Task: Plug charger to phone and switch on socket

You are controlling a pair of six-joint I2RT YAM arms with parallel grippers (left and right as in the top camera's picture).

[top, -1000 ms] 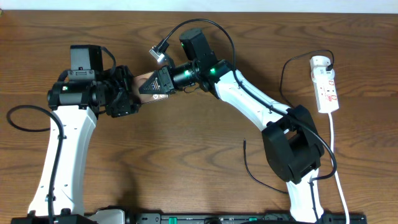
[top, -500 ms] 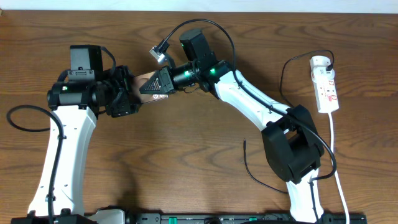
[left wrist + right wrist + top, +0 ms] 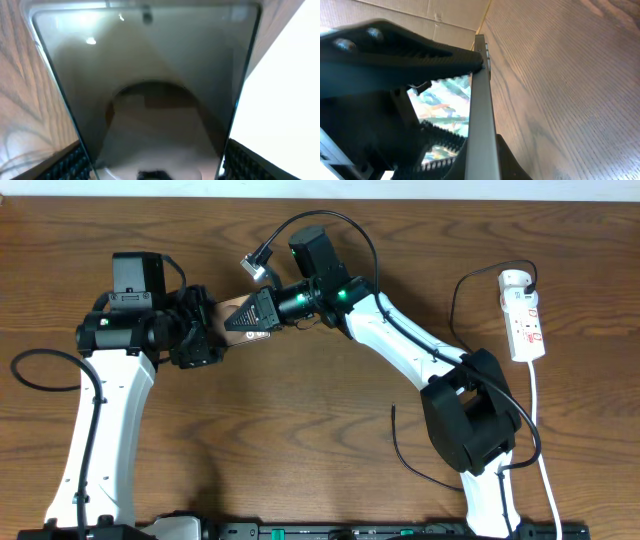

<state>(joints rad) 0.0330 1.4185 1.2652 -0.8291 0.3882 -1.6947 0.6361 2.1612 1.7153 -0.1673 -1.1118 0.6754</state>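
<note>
Both grippers hold the phone (image 3: 233,308), a flat dark slab with a brownish patch, above the table at the back left. My left gripper (image 3: 204,332) is shut on its left end. My right gripper (image 3: 250,317) is shut on its right end. In the left wrist view the phone's glass face (image 3: 150,70) fills the frame between my fingers (image 3: 157,164). In the right wrist view the phone shows edge-on (image 3: 482,120) between the jaws (image 3: 489,107). The socket (image 3: 524,318), a white power strip, lies at the far right. The charger cable (image 3: 455,305) runs from it, and its free tip (image 3: 392,410) lies on the table.
The strip's white cord (image 3: 541,440) runs down the right side toward the front edge. The right arm's black base joint (image 3: 475,415) stands over part of the charger cable. A black robot cable (image 3: 30,365) loops at the left.
</note>
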